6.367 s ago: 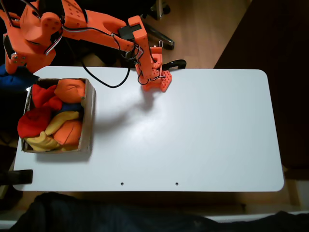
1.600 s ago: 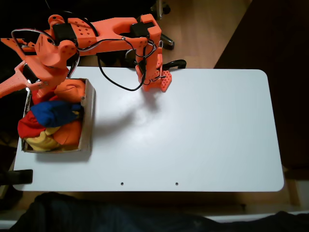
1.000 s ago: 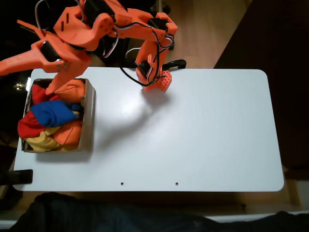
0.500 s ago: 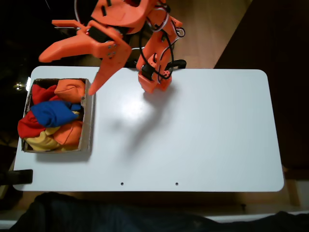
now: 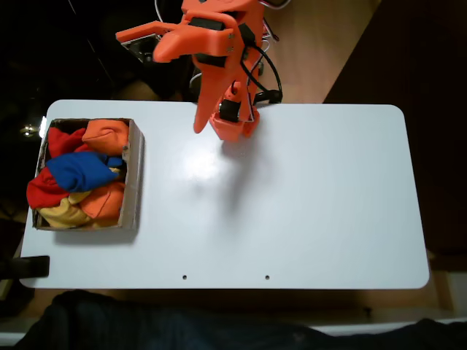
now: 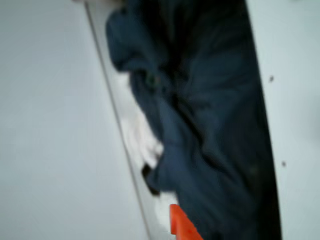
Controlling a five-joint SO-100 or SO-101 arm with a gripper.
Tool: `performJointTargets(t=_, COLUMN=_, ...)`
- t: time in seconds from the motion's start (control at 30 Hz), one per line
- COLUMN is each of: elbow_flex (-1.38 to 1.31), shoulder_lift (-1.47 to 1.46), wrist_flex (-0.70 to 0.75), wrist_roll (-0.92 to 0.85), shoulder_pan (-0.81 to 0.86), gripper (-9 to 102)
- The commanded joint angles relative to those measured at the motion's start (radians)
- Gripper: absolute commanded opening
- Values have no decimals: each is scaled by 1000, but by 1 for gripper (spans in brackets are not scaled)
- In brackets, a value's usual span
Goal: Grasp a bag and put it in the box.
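The blue bag [image 5: 76,169] lies in the brown cardboard box [image 5: 136,175] at the table's left end, on top of orange, red and yellow bean bags. In the fixed view my orange gripper [image 5: 159,82] is raised high over the table's back edge, to the right of the box and near the arm's base [image 5: 233,124]. It is open wide with nothing between its fingers. The wrist view is blurred; an orange fingertip [image 6: 182,226] pokes in at the bottom edge.
The white table [image 5: 306,197] stretches right of the box, with two small holes near its front edge. Dark cloth [image 5: 146,321] lies along the table's front and appears as dark blue cloth [image 6: 210,125] in the wrist view. A black clamp [image 5: 29,267] sits at the front left corner.
The blue bag was set down in the box and let go. Since then the open gripper has risen and swung right, from over the box toward the arm's base.
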Motion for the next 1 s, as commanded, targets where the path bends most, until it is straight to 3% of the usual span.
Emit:
performJointTargets(t=0.0, elbow_flex=31, shoulder_lift=34, wrist_flex=3, wrist_roll=12, shoulder_pan=-61, gripper=90)
performJointTargets(t=0.3, elbow_flex=273, shoulder_lift=195, wrist_flex=-57, wrist_roll=38, shoulder_pan=-199, gripper=88)
performJointTargets(t=0.43, elbow_flex=405, shoulder_lift=259, wrist_flex=-118, wrist_roll=32, shoulder_pan=-229, gripper=70)
performJointTargets(t=0.57, elbow_flex=512, shoulder_lift=299, wrist_flex=-170, wrist_roll=35, shoulder_pan=-252, gripper=62)
performJointTargets(t=0.7, elbow_flex=612, shoulder_lift=342, wrist_flex=-222, wrist_roll=38, shoulder_pan=-272, gripper=38)
performJointTargets(t=0.9, elbow_flex=770, shoulder_lift=394, wrist_flex=-284, wrist_roll=29, shoulder_pan=-290, gripper=32)
performJointTargets(t=0.97, elbow_flex=825, shoulder_lift=416, wrist_flex=-307, wrist_roll=25, shoulder_pan=-293, gripper=19)
